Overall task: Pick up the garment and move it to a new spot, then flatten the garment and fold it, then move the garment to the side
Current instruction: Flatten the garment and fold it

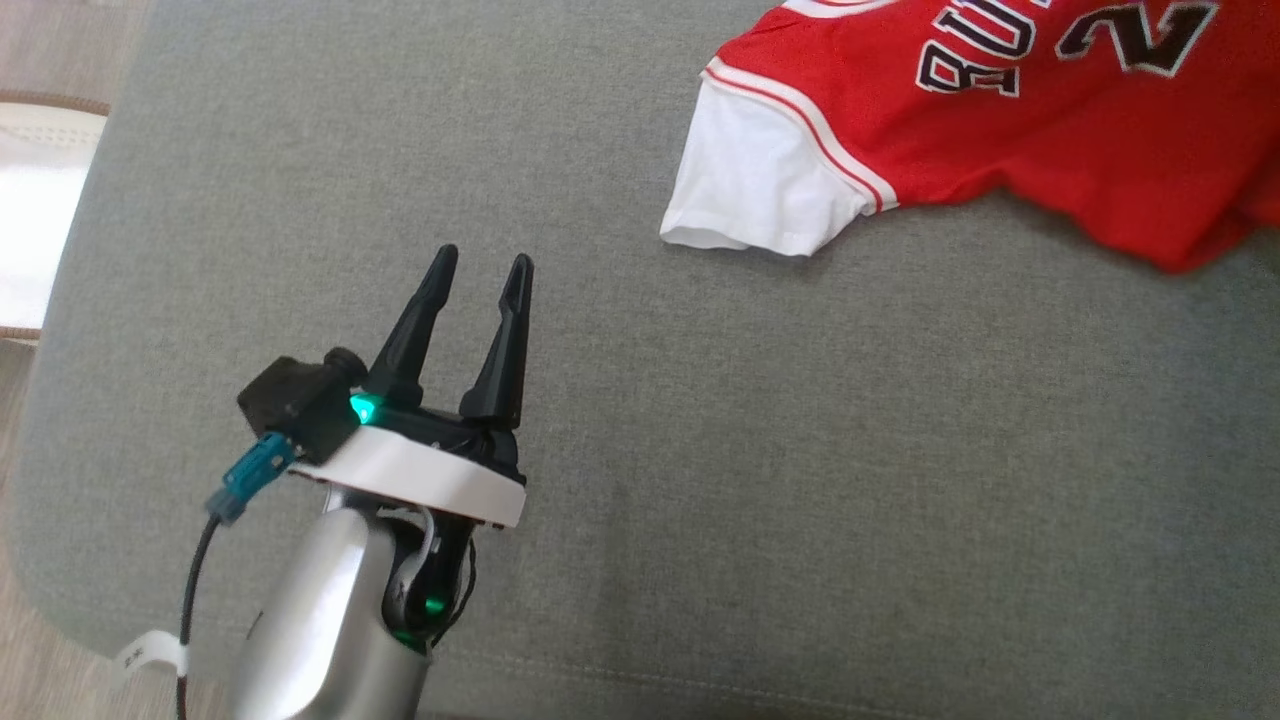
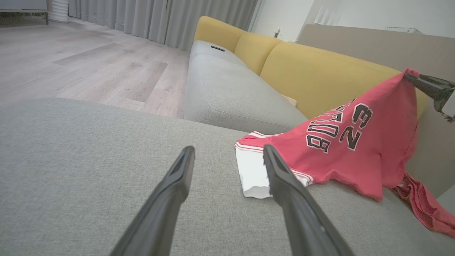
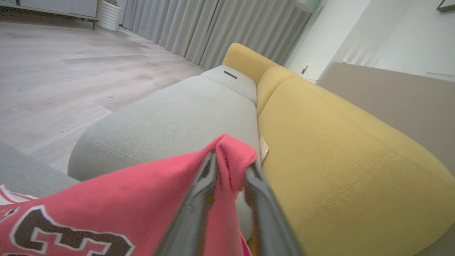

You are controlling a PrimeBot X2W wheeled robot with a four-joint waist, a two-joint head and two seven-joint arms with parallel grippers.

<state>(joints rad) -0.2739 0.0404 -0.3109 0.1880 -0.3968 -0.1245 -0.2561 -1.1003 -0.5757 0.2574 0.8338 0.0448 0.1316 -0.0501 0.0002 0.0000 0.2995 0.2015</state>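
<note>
One red fabric jersey (image 2: 355, 149), black "BULLS 23" lettering, one white sleeve (image 1: 760, 190) showing. The sleeve end lies on the grey fabric sofa seat (image 1: 700, 450); the other end is tented up, pinched between the two fingers of my right gripper (image 3: 231, 167). My left gripper (image 1: 483, 262) hovers over the seat, spread wide and empty, apart from the sleeve.

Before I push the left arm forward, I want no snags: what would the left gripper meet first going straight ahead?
Probably the grey cushion, which the left gripper points low across. The white sleeve lies just right of that line; depth is unclear, so a finger might brush it.
</note>
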